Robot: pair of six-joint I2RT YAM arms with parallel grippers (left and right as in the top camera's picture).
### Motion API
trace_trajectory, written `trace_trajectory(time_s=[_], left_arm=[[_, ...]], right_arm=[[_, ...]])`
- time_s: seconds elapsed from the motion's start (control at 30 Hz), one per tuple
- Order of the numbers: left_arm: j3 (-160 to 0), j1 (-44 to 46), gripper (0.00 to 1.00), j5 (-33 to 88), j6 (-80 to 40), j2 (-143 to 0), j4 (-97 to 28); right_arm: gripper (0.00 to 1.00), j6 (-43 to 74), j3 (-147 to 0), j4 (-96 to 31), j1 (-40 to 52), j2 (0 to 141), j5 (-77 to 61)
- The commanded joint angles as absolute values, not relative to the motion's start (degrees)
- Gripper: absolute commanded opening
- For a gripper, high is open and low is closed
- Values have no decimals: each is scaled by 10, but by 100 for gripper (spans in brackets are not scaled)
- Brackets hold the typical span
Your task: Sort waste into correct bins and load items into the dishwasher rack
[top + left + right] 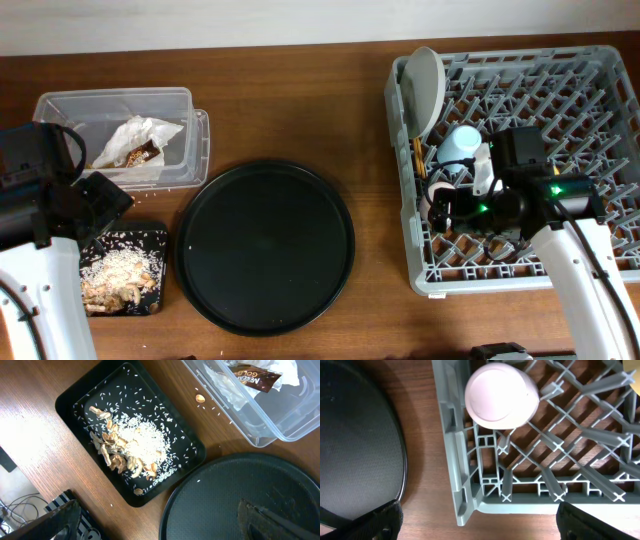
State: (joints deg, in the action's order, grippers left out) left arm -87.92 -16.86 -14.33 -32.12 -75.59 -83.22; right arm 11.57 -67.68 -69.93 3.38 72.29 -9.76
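Note:
The grey dishwasher rack (600, 90) at the right holds an upright pale grey plate (424, 85), a blue cup (460, 142), chopsticks (416, 155) and an upside-down pink cup (501, 395). My right gripper (485, 522) is open and empty above the rack's near left corner (462, 510). The clear tub (60, 105) at the back left holds a white and gold wrapper (135, 140). The shallow black tray (70, 395) holds rice and beige food scraps (117, 452). My left gripper (165, 520) is open and empty beside this tray. The yellow bowl is hidden.
A large round black tray (265, 245) lies between the bins and the rack, and shows in both wrist views. One small scrap (200, 398) and a few rice grains lie on the wood between the black tray and the tub.

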Motion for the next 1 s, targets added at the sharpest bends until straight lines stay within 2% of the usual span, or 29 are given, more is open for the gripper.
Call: trace_trajectory(time_s=[0.0, 0.1, 0.33, 0.47, 0.57, 0.7, 0.97], left_arm=[[-883, -171, 99, -143, -316, -750, -832], [-883, -171, 99, -143, -316, -750, -832], [-883, -171, 99, -143, -316, -750, -832], [-883, -171, 99, -143, -316, -750, -832], [-883, -171, 99, -143, -316, -750, -832], [-883, -171, 99, -143, -316, -750, -832], [-883, -171, 99, -143, -316, -750, -832]], right_arm=[[99, 105, -675, -664, 38, 704, -107], [99, 105, -636, -596, 38, 609, -109], [99, 96, -409, -398, 37, 280, -110], [99, 97, -266, -240, 40, 177, -155], [98, 99, -168, -133, 45, 118, -162], [99, 98, -98, -54, 44, 66, -137], [98, 99, -36, 1, 28, 3, -71]])
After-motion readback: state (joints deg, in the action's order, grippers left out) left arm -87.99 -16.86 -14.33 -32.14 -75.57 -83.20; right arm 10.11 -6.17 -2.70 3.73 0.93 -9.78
